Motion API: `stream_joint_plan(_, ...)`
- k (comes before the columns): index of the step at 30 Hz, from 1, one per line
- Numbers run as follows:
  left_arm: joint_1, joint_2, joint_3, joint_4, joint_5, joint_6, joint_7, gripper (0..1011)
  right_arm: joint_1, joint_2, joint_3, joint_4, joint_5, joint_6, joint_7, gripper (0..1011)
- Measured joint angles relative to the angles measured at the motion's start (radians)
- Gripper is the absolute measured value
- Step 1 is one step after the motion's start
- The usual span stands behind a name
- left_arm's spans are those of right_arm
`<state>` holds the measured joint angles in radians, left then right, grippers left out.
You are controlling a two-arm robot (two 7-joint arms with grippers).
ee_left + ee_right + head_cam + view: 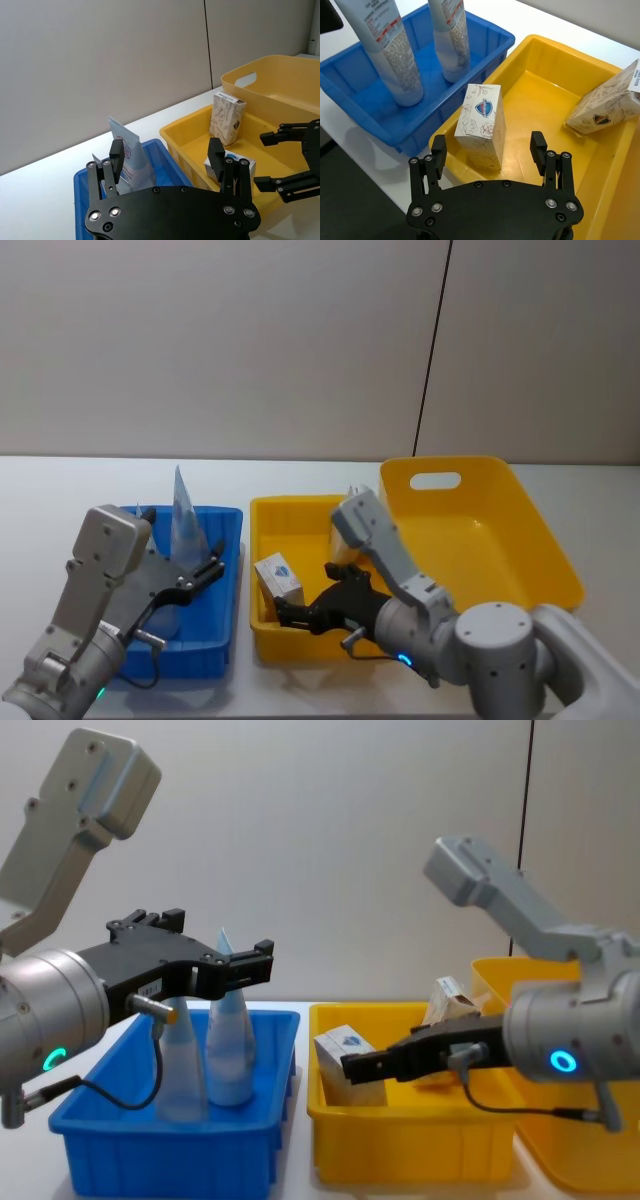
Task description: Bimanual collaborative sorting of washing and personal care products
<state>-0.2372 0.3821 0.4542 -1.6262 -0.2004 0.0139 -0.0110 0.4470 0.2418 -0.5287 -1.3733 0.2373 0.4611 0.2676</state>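
Pale tapered tubes [395, 55] stand in the blue bin [370, 120], floral cartons [482, 125] in the yellow bin [540, 102]; left gripper [166, 150] and right gripper [487, 141] gape wide, empty.

The left gripper [166, 152] and right gripper [488, 145] both reach forward, fingers spread wide apart.

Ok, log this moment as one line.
left gripper: open above blue bin | two tubes: upright inside it | right gripper: open, facing white carton in small yellow bin | cream carton: leaning there
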Motion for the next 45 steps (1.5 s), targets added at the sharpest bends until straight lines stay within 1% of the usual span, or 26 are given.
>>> stream_joint_plan(5,0.000,0.000,0.000,0.000,0.000,0.000,0.000,1001,0.002,-0.019,-0.015,0.009,-0.028,0.003,-0.036,1002)
stream_joint_plan(10,0.000,0.000,0.000,0.000,0.000,0.000,0.000,1001,0.005,-0.038,-0.023,0.028,-0.045,0.001,-0.056,1002)
stream_joint_plan(22,0.000,0.000,0.000,0.000,0.000,0.000,0.000,1001,0.015,-0.073,-0.029,0.077,-0.070,-0.015,-0.090,1002)
stream_joint_plan(32,0.000,0.000,0.000,0.000,0.000,0.000,0.000,1001,0.020,-0.092,-0.018,0.106,-0.081,-0.032,-0.108,1002)
stream_joint_plan(45,0.000,0.000,0.000,0.000,0.000,0.000,0.000,1001,0.036,-0.117,0.008,0.160,-0.075,-0.073,-0.102,1002)
